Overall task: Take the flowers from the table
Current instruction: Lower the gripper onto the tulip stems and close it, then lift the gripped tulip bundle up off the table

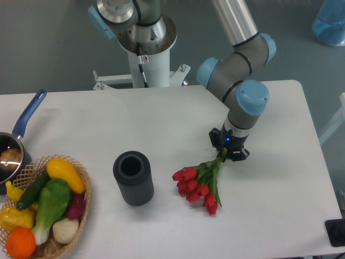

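A dark ribbed cylinder [133, 178] stands near a vegetable basket [46, 208].

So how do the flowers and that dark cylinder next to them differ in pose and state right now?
The flowers lie flat on the table; the dark ribbed cylinder stands upright with its open end up. The gripper is closed in on the flowers' stem ends, while nothing touches the cylinder. The flowers are red and green; the cylinder is plain dark grey. Both rest on the white tabletop.

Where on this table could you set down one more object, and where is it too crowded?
The table is bare between the pan and the pincer, and along the right edge beyond the flowers. The left corner is crowded: basket and pan. The black cylinder narrows the front middle.
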`<state>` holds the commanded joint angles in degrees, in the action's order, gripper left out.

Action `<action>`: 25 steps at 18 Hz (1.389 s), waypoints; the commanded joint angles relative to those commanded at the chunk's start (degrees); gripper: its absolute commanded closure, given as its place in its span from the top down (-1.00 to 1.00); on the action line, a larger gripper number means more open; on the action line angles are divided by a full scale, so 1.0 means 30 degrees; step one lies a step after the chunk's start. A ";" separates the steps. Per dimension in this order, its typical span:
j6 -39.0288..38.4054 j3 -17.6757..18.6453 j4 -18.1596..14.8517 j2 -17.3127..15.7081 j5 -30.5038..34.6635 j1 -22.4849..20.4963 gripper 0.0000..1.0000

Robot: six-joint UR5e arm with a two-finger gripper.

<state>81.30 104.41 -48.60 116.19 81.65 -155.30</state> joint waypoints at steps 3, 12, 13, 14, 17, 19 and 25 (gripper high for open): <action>0.0029 0.0000 0.0000 0.0000 0.0000 -0.0029 -0.68; -0.0320 -0.1025 -0.0146 -0.0234 -0.0321 -0.0117 -0.68; -0.0613 -0.1171 -0.0146 -0.0234 -0.0641 -0.0175 -0.68; -0.0732 -0.1288 -0.0146 -0.0234 -0.1021 -0.0204 -0.68; -0.1344 -0.1756 -0.0117 -0.0293 -0.2251 -0.0263 -0.68; -0.2601 -0.2545 -0.0117 -0.0642 -0.3684 -0.0205 -0.68; -0.3691 -0.4304 -0.0088 -0.0820 -0.6060 -0.0351 -0.68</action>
<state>70.23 91.50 -48.87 113.73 63.47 -156.36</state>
